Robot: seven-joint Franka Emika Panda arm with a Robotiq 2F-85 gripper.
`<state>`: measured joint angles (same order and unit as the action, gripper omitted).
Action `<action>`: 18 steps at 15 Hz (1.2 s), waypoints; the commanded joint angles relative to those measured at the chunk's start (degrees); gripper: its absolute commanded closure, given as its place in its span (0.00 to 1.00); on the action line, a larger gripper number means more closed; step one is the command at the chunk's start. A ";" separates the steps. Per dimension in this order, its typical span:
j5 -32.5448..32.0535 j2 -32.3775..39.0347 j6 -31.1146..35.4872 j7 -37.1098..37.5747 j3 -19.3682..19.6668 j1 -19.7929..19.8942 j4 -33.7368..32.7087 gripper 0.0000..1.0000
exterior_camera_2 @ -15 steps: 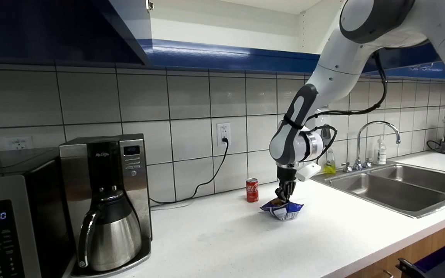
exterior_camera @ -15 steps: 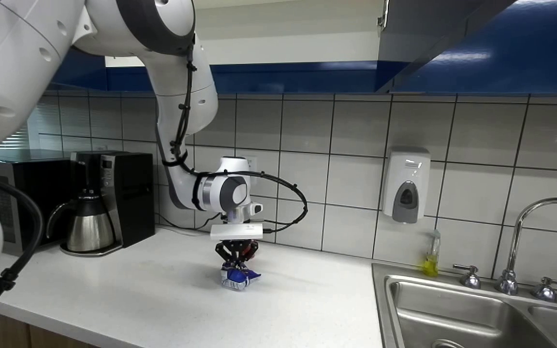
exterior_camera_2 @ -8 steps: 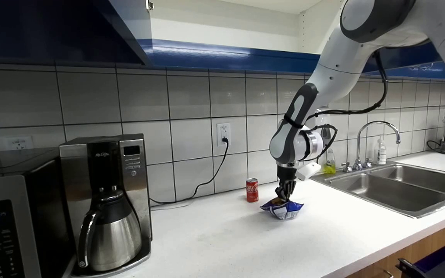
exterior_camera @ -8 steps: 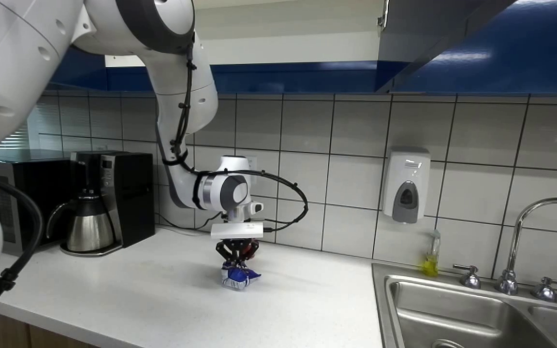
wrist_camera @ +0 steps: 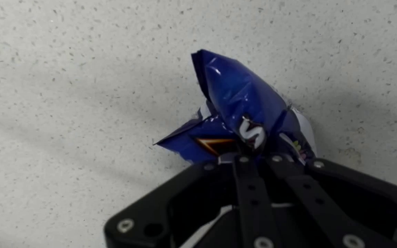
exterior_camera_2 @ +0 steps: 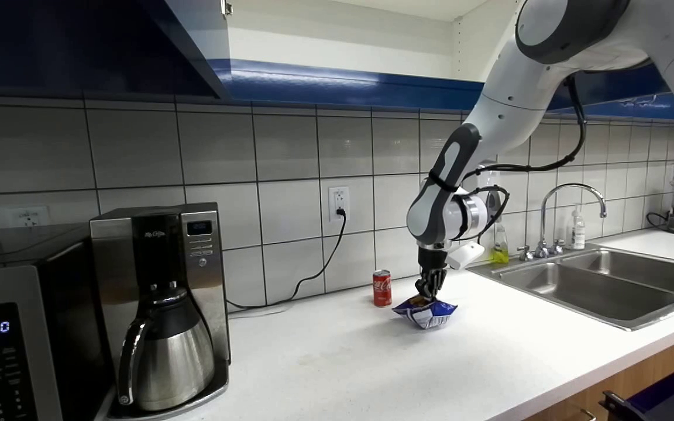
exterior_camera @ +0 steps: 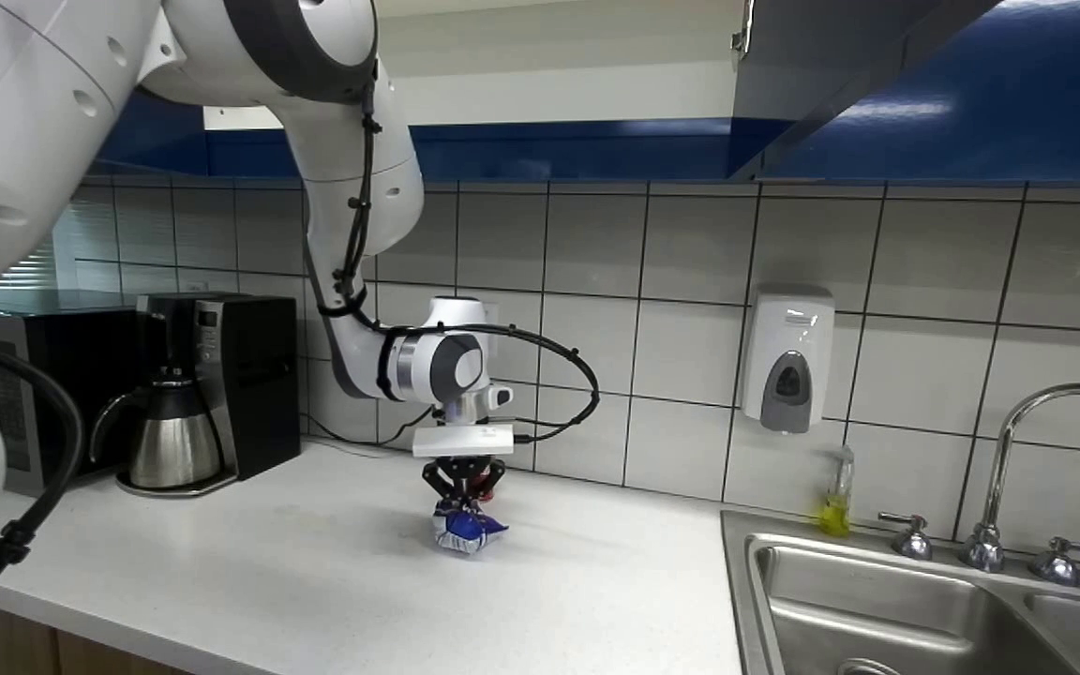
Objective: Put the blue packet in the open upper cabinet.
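Pale-tiled kitchen wall (exterior_camera_2: 290, 210), smooth, behind a white, finely speckled table (exterior_camera_2: 325, 362). Over the table's back edge the upper cabinet (exterior_camera_2: 343, 35) hangs open, glossy blue outside, pale within, presumably ready for loading. A rounded white robot arm (exterior_camera_2: 512, 111) bends down, its black jointed claw (wrist_camera: 263, 158) clenched on the bunched middle of the blue packet (wrist_camera: 240, 110), likely for a firm lift. Shiny and crinkled, the packet is low, nearer the back edge than the front; contact with the table is unclear. Near the back edge stands a cylindrical red can (exterior_camera_2: 382, 292).
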<state>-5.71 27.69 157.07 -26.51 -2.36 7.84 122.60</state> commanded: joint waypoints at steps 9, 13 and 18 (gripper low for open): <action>0.45 -3.41 -4.89 -2.35 -2.02 1.62 -1.91 0.99; 1.76 -5.71 -8.99 -3.31 -2.92 1.64 -1.47 0.99; 2.17 -9.82 -13.58 -3.59 -2.60 0.54 0.05 0.99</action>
<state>-4.66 21.99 147.13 -27.82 -4.32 7.93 120.75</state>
